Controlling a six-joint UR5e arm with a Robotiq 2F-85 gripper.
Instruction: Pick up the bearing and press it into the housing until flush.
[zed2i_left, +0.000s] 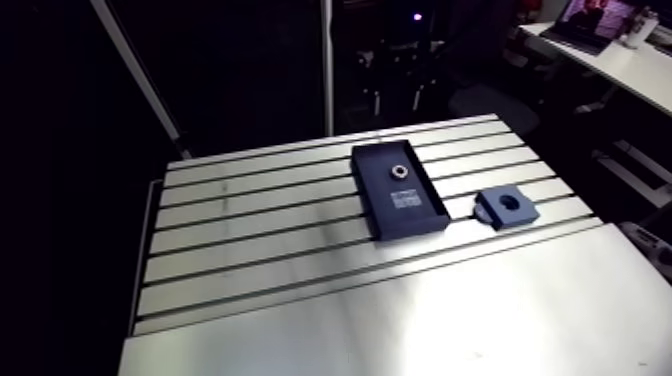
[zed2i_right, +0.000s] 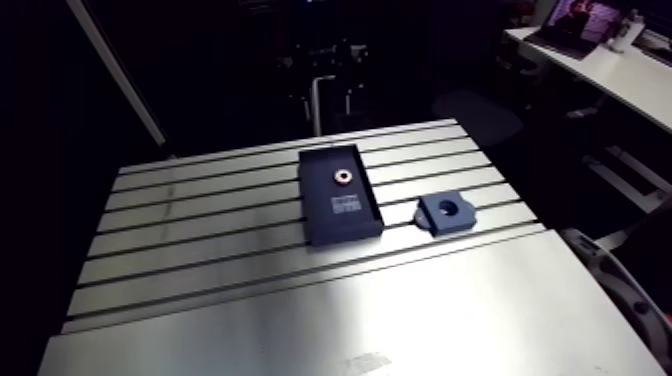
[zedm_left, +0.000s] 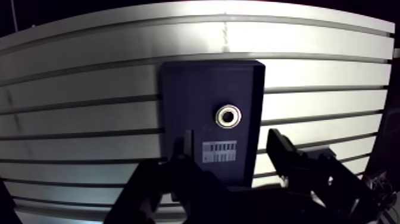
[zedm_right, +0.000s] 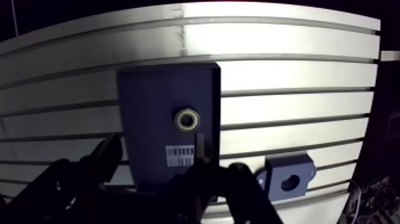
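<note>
Bearing (zedm_left: 228, 115): lies flat in the dark tray (zedm_left: 184, 95), near mid-floor, ahead of a printed label (zedm_left: 220, 151); nothing touches it. Fingers (zedm_left: 280, 146): wide apart, holding nothing, poised above the tray's label end and short of the bearing, which shows in line with the gap between them. Housing (zedm_right: 300, 168): sits on the surface (zedm_left: 89, 89) beside the tray, near one corner but apart from it, bore facing up and dark, to all appearance unfilled. Assessment: no step is complete; the pick, the carry to the housing and the flush press all remain, and the present stage reads as the approach to the grasp. Surface: slotted aluminium, slots running across under both tray and housing, with a plain sheet section adjoining. Room: the tray walls stand well off the bearing on all sides, so the fingers should have space to straddle it; bare metal separates tray from housing.
</note>
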